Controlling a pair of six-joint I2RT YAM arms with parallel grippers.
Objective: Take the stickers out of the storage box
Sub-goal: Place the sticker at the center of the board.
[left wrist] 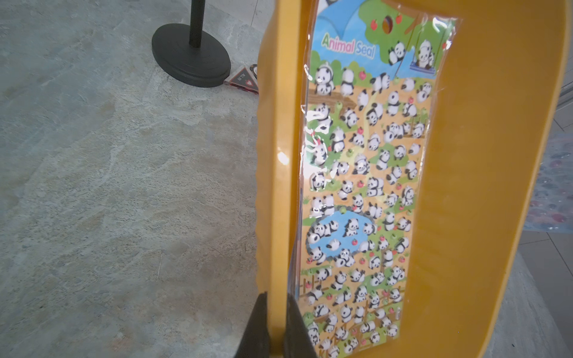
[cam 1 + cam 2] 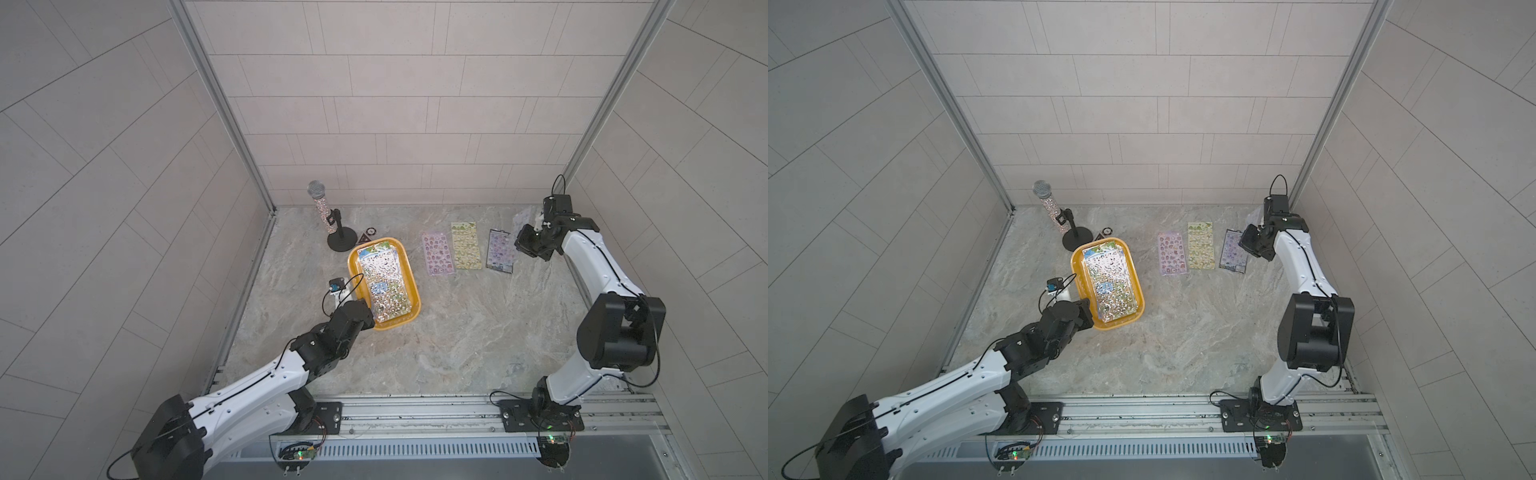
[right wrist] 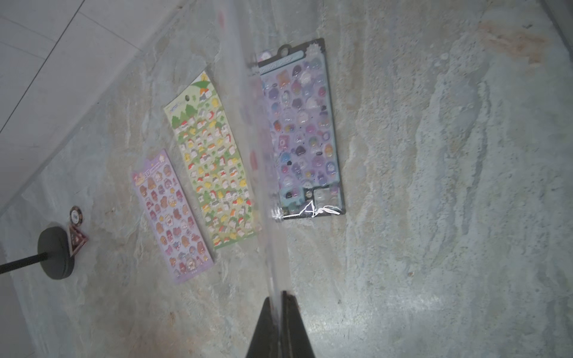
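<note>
Left broad bare table [image 2: 457, 340] in front. Reached low from near left; left gripper [image 1: 276, 299] pinched tight on the rim of the storage box [image 2: 352, 266], stickers [image 2: 382, 286] stacked inside, microphone stand [image 2: 341, 243] just behind. Laid flat, apart: pink sheet [image 2: 437, 254], yellow sheet [image 2: 466, 246], purple sheet [image 2: 500, 252]. Arched over the table's far right edge; right gripper [image 3: 280, 294] nipped a clear sheet [image 3: 248, 124] edge-on.

Left arm [image 2: 249, 386] and right arm [image 2: 586, 262] reach forward, jaws clamped tight.

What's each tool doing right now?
Left tool: closed on the box rim.
Right tool: closed, holding a sticker sheet.
</note>
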